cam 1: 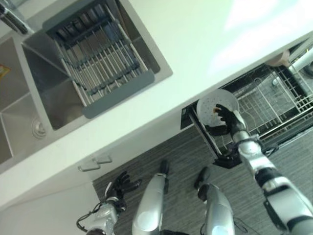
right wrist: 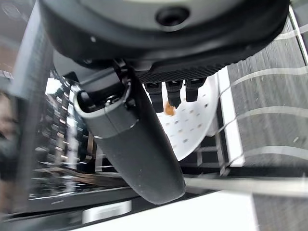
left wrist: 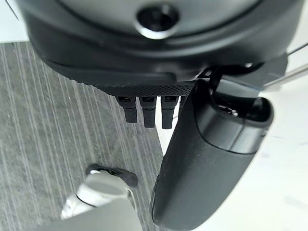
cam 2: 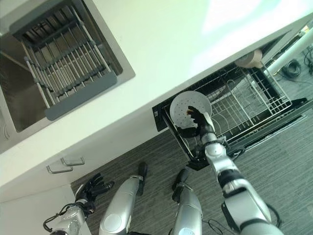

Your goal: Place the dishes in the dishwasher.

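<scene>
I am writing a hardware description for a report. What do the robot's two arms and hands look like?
Both arms are silver-grey, built of rounded shells with dark bands at the joints. Each ends in a dark hand: the right hand and the left hand both have slim black fingers. In the wrist views each thumb is thick, smooth and black.

White tabletop (cam 1: 205, 39) runs diagonally across the head views. Steel sink (cam 1: 29, 98) set into it, drain fitting (cam 1: 38, 128) in the basin floor. Grey-framed drying rack (cam 1: 98, 54) with metal bars spans the sink's far part, resting on the rim. Tip of a faucet (cam 1: 12, 19) at the sink's corner, possibly chrome; too little visible to be sure. White cabinet front below the tabletop carries a metal handle (cam 1: 95, 163). Floor (cam 1: 186, 152) is grey, striped. Coiled dark cable (cam 2: 293, 66) lies on the floor well off, beside a white pipe (cam 2: 288, 54).
</scene>
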Robot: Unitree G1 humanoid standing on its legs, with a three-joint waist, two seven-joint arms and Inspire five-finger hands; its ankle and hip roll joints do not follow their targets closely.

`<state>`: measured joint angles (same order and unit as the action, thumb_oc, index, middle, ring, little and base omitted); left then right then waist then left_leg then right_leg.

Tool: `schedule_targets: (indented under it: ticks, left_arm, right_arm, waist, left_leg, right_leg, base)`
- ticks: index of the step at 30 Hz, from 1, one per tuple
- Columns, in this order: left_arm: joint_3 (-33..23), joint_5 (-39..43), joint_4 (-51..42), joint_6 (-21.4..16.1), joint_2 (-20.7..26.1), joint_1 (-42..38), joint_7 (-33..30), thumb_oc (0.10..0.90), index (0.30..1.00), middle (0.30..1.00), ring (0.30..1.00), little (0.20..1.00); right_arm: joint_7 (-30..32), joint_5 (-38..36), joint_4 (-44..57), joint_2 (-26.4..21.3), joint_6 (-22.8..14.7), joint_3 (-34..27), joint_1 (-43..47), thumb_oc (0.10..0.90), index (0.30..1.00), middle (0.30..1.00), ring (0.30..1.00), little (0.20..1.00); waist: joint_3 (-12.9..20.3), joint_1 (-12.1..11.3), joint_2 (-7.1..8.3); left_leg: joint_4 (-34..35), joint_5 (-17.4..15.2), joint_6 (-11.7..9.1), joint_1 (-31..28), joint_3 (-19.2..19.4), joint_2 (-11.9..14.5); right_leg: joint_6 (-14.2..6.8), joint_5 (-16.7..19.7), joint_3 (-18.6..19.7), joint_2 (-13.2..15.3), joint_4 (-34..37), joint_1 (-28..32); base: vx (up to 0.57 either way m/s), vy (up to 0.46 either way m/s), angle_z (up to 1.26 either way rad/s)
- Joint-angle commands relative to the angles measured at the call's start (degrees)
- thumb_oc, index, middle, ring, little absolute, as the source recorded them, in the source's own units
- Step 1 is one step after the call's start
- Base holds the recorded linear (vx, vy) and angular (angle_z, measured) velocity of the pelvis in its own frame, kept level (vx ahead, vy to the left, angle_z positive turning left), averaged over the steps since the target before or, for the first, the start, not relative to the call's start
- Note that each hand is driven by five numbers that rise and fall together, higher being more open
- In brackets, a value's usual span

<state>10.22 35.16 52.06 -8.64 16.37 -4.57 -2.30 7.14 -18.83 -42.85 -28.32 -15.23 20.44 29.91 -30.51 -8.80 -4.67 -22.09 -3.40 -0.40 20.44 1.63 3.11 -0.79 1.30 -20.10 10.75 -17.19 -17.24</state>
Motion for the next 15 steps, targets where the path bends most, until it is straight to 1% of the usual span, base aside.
schedule_targets:
  ticks: [1, 2, 3, 5, 6, 7, 8, 9, 10, 11, 12, 13, 14, 15]
  left_arm:
    - [-2.85, -1.76, -1.09, -0.21, 0.24, 6.32, -2.38, 0.8, 0.9, 0.9, 0.9, 0.9]
    - [-3.45, -1.73, -0.79, -0.21, -0.2, 7.04, -2.6, 0.8, 0.9, 0.9, 0.9, 0.9]
    - [-4.26, -1.7, -0.36, -0.28, -0.86, 7.93, -2.8, 0.8, 0.9, 0.9, 0.9, 0.9]
    - [-5.86, -2.34, 0.29, -0.38, -2.11, 9.81, -3.22, 0.8, 0.9, 0.9, 0.9, 0.9]
    - [-6.66, -2.9, 0.59, -0.45, -2.61, 10.57, -3.24, 0.8, 0.9, 0.9, 0.9, 0.9]
    - [-8.06, -4.11, 1.18, -0.48, -3.5, 11.65, -3.1, 0.8, 0.9, 0.9, 0.9, 0.9]
    - [-8.25, -4.14, 1.4, -0.61, -3.69, 11.87, -3.17, 0.8, 0.9, 0.9, 0.9, 0.9]
    - [-8.84, -4.78, 2.47, -1.36, -4.32, 12.48, -2.95, 0.8, 0.9, 0.9, 0.9, 0.9]
    - [-9.23, -5.21, 3.13, -1.77, -4.56, 12.74, -2.57, 0.8, 0.9, 0.9, 0.9, 0.9]
    - [-9.56, -5.37, 3.54, -1.92, -4.71, 12.84, -2.42, 0.8, 0.9, 0.9, 0.9, 0.9]
    - [-10.22, -6.27, 4.28, -2.0, -4.95, 13.08, -2.14, 0.8, 0.9, 0.9, 0.9, 0.9]
    - [-10.61, -6.47, 5.27, -2.46, -4.84, 13.33, -1.54, 0.8, 0.9, 0.9, 0.9, 0.9]
    - [-10.93, -6.77, 5.96, -2.76, -4.64, 13.27, -0.89, 0.8, 0.9, 0.9, 0.9, 0.9]
    - [-11.17, -6.97, 6.16, -2.88, -4.63, 13.43, -0.67, 0.8, 0.9, 0.9, 0.9, 0.9]
  right_arm:
    - [7.27, -4.21, 12.91, 0.93, -9.44, -6.62, -1.84, 0.8, 0.9, 0.9, 0.9, 0.9]
    - [7.9, -4.46, 16.37, 1.37, -10.69, -7.85, -4.36, 0.8, 0.9, 0.9, 0.9, 0.9]
    - [7.84, -5.6, 20.2, 1.92, -12.79, -9.55, -7.42, 0.8, 0.9, 0.9, 0.9, 0.9]
    - [7.23, -5.91, 27.44, 3.13, -16.08, -12.37, -13.54, 0.8, 0.9, 0.9, 0.9, 0.9]
    - [7.09, -5.38, 30.16, 3.71, -17.7, -13.5, -15.72, 0.8, 0.9, 0.9, 0.9, 0.9]
    - [9.08, -2.49, 34.14, 4.45, -21.03, -15.3, -18.72, 0.8, 0.9, 0.9, 0.9, 0.9]
    - [9.69, -1.82, 35.45, 4.5, -20.92, -15.68, -19.31, 0.8, 0.9, 0.9, 0.9, 0.9]
    - [14.68, 3.47, 39.46, 4.17, -23.7, -17.52, -21.08, 0.8, 0.9, 0.9, 0.9, 0.9]
    - [18.08, 6.3, 42.4, 3.4, -25.05, -19.07, -22.2, 0.8, 0.9, 0.9, 0.9, 0.9]
    - [19.83, 7.2, 45.49, 2.81, -24.57, -20.76, -23.02, 0.8, 0.9, 0.9, 0.9, 0.9]
    - [28.1, 11.81, 49.61, 1.68, -26.16, -24.55, -24.83, 0.8, 0.9, 0.9, 0.9, 0.9]
    - [36.98, 17.65, 50.66, 0.52, -25.67, -28.59, -26.36, 0.8, 0.9, 0.9, 0.9, 0.9]
    - [46.56, 21.72, 50.33, -0.43, -20.95, -31.98, -27.83, 0.8, 0.9, 0.9, 0.9, 0.9]
    - [47.86, 20.96, 49.5, -0.61, -19.31, -33.94, -28.69, 0.8, 0.9, 0.9, 0.9, 0.9]
  waist:
    - [1.13, 1.54, 0.37]
    - [1.9, 2.07, 0.63]
    - [2.8, 2.8, 1.0]
    - [4.81, 4.06, 1.91]
    - [5.67, 4.66, 2.27]
    - [7.24, 5.69, 2.84]
    - [7.56, 5.95, 2.94]
    - [8.66, 6.81, 3.27]
    - [9.45, 7.36, 3.46]
    - [9.99, 7.8, 3.62]
    - [11.25, 8.69, 3.94]
    - [12.27, 9.48, 4.23]
    - [12.99, 10.17, 4.49]
    - [13.32, 10.55, 4.63]
  left_leg:
    - [4.9, -0.16, 1.16, -5.39, 2.49, 1.17]
    - [4.9, -0.56, 1.04, -5.96, 2.81, 1.55]
    - [4.9, -1.02, 0.89, -6.65, 3.26, 1.9]
    - [4.9, -1.84, 0.68, -7.81, 4.17, 2.31]
    - [4.9, -2.14, 0.6, -8.26, 4.54, 2.53]
    - [4.9, -2.66, 0.46, -8.96, 5.17, 2.79]
    - [4.9, -2.74, 0.42, -9.18, 5.36, 2.91]
    - [4.9, -3.04, 0.31, -9.83, 5.97, 3.25]
    - [4.9, -3.26, 0.21, -10.25, 6.38, 3.42]
    - [4.9, -3.58, 0.25, -10.68, 6.69, 3.46]
    - [4.9, -4.35, 0.36, -11.79, 7.56, 3.55]
    - [4.9, -4.95, 0.42, -12.74, 8.4, 3.77]
    - [4.9, -5.41, 0.42, -13.43, 9.19, 4.02]
    - [4.9, -5.62, 0.42, -13.74, 9.46, 4.14]
  right_leg:
    - [-3.18, -6.53, 4.59, -1.03, -1.78, 6.65]
    - [-3.34, -6.36, 4.62, -1.23, -0.72, 7.65]
    - [-3.58, -6.35, 4.74, -1.3, 0.0, 8.58]
    - [-4.05, -6.96, 5.21, -1.1, 0.0, 9.52]
    - [-4.23, -7.2, 5.37, -1.07, 0.0, 9.9]
    - [-4.44, -7.74, 5.71, -1.1, 0.0, 10.51]
    - [-4.47, -7.83, 5.79, -1.12, 0.0, 10.69]
    - [-4.54, -8.19, 6.1, -1.26, 0.0, 11.25]
    - [-4.69, -8.3, 6.24, -1.3, 0.0, 11.49]
    - [-4.77, -8.47, 6.46, -1.32, 0.0, 11.68]
    - [-4.89, -8.79, 7.04, -1.37, 0.0, 12.17]
    - [-5.02, -9.04, 7.5, -1.34, 0.0, 12.55]
    - [-5.2, -9.19, 7.9, -1.33, 0.0, 12.77]
    - [-5.26, -9.27, 7.98, -1.31, 0.0, 12.93]
  base:
    - [0.02, 0.016, -0.12]
    - [0.03, 0.008, -0.24]
    - [0.04, 0.003, -0.24]
    - [0.05, -0.007, -0.19]
    - [0.05, -0.022, -0.27]
    - [0.03, -0.016, -0.28]
    - [0.04, -0.012, -0.24]
    - [0.03, -0.005, -0.23]
    - [0.03, -0.005, -0.28]
    - [0.04, -0.002, -0.48]
    - [0.06, -0.01, -0.44]
    - [0.07, -0.033, -0.53]
    - [0.06, -0.045, -0.35]
    - [0.06, -0.056, -0.3]
